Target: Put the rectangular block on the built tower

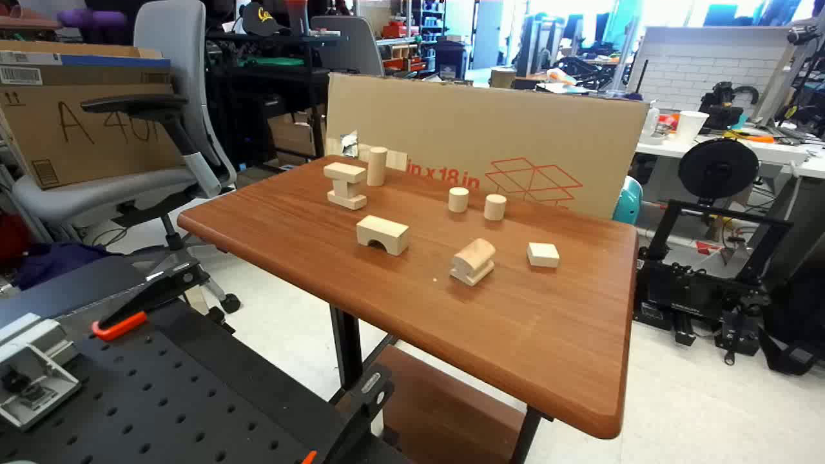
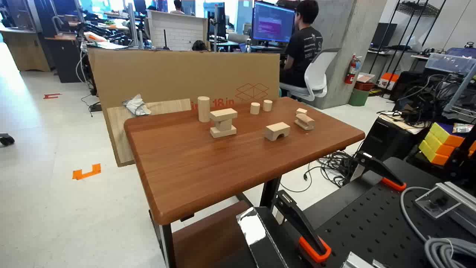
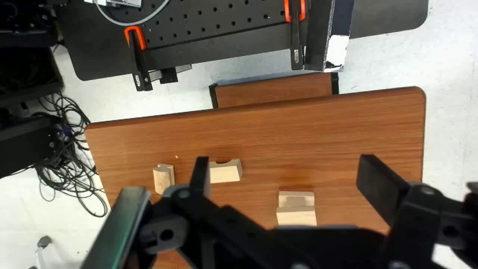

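One three-block tower (image 1: 347, 187), one arched rectangular block (image 1: 388, 232), three cylinders (image 1: 377, 167), one flat block (image 1: 543, 255), one round-topped piece or stack (image 1: 474, 259).

The arch-notched rectangular block (image 1: 385, 232), of pale wood, is set notch-down on the worktop (image 1: 290, 212), near but apart from the built tower (image 1: 347, 187), which is formed of three stacked pale-wood pieces, the middle one narrower than those above and below.
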